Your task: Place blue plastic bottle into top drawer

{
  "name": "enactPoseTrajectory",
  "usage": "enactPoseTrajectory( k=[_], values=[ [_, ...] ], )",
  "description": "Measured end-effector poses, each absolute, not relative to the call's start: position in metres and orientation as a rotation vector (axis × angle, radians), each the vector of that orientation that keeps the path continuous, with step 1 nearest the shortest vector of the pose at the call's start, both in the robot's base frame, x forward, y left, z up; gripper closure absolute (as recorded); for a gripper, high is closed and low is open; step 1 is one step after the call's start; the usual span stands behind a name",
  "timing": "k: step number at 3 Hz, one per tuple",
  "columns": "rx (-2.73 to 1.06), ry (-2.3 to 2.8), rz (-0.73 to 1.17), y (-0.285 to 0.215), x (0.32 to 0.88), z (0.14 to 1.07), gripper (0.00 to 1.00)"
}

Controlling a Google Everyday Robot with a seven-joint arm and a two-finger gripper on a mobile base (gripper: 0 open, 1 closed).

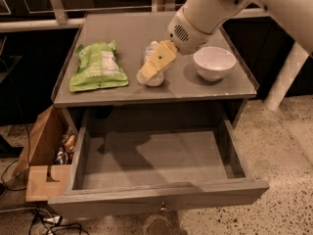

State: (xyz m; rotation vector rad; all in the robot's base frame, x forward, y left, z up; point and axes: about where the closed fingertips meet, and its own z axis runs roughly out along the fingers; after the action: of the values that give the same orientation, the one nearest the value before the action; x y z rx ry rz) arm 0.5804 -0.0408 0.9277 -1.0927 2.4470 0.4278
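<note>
The blue plastic bottle (151,51) lies on the grey table top, between the snack bag and the bowl, mostly covered by my gripper. My gripper (150,71) reaches down from the upper right, its yellowish fingers (159,60) lying right over the bottle. The top drawer (156,161) is pulled wide open below the table top and holds nothing; its small knob (163,209) is at front centre.
A green snack bag (97,66) lies at the left of the table top (127,28). A white bowl (214,62) stands at the right. A brown cardboard box (45,156) with clutter sits on the floor left of the drawer. Cables lie at the bottom left.
</note>
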Motion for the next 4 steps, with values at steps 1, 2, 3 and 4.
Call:
enactPoseTrajectory(
  k=[1,2,3,4],
  values=[
    [-0.969,2.522,0.518,-0.031,0.625,0.896,0.0],
    [-0.965,2.522,0.52,-0.031,0.627,0.896,0.0],
    [-0.91,2.543,0.547,-0.022,0.653,0.911,0.0],
    [-0.91,2.544,0.547,-0.022,0.653,0.911,0.0]
  ],
)
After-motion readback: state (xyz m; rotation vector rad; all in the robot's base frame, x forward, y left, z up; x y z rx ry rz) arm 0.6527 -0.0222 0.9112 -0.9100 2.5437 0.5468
